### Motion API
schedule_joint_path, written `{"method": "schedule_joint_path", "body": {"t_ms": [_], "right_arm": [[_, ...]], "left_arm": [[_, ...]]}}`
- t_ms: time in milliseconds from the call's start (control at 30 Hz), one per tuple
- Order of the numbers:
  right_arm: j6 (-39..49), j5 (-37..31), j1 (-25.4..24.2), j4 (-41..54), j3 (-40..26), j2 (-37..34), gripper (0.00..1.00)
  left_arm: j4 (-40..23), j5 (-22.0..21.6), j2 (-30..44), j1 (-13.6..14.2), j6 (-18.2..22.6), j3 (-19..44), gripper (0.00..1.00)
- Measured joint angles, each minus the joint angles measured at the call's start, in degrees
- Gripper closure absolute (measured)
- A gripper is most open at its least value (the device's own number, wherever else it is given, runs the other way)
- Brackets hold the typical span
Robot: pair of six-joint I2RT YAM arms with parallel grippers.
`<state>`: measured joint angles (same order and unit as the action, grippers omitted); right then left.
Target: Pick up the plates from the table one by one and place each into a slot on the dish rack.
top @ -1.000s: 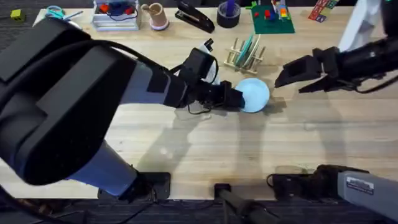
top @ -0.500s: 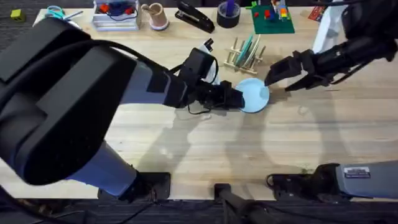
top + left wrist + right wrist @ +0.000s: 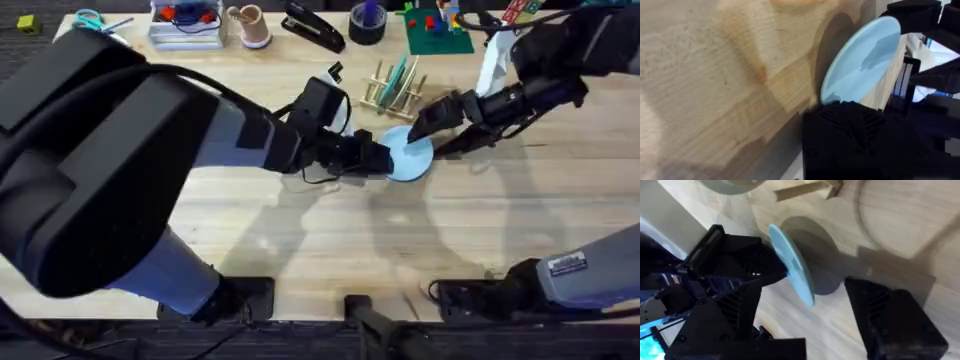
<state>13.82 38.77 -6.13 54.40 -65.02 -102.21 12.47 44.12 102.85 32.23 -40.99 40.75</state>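
Left pincer [image 3: 385, 160] holds the light blue plate [image 3: 410, 154] tilted on edge.

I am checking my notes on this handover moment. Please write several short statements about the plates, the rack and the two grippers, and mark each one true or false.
1. The left gripper holds the light blue plate by its edge. True.
2. The light blue plate lies flat on the table. False: it is tilted up, as the left wrist view shows.
3. The right gripper is open, with a finger on each side of the blue plate. True, as the right wrist view shows.
4. The dish rack holds no plates. False: a teal plate already stands in it.
5. The dish rack stands beyond the blue plate, away from the arm bases. True.
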Motion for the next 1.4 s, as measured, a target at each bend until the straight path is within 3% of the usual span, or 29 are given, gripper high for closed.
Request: {"method": "schedule_joint_path", "body": {"t_ms": [400, 600, 667, 700, 1200, 1400], "right_arm": [[0.20, 1.04, 4.68, -1.89, 0.31, -0.03, 0.077], [0.41, 1.02, 4.58, -2.09, 0.36, -0.03, 0.652], [0.32, 0.96, 4.36, -2.16, 0.36, -0.03, 0.919], [0.42, 0.98, 4.28, -2.09, 0.36, -0.03, 0.953], [1.25, 1.05, 3.96, -0.63, 0.36, 0.11, 0.968], [1.22, -1.45, 3.69, 2.28, 0.38, 5.07, 0.968]], "left_arm": [[0.00, 0.00, 0.00, 0.00, 0.00, 0.00, 0.960], [-0.03, 0.05, 0.00, -0.02, -0.02, 0.00, 0.960], [-0.07, 0.29, 0.00, -0.08, -0.04, 0.00, 0.960], [-0.07, 0.67, 0.00, -0.22, -0.04, 0.00, 0.960], [-0.90, 0.93, -0.28, -0.34, -0.48, 0.00, 0.960], [-7.61, -3.70, -4.83, -0.15, 0.63, -0.05, 0.960]]}}
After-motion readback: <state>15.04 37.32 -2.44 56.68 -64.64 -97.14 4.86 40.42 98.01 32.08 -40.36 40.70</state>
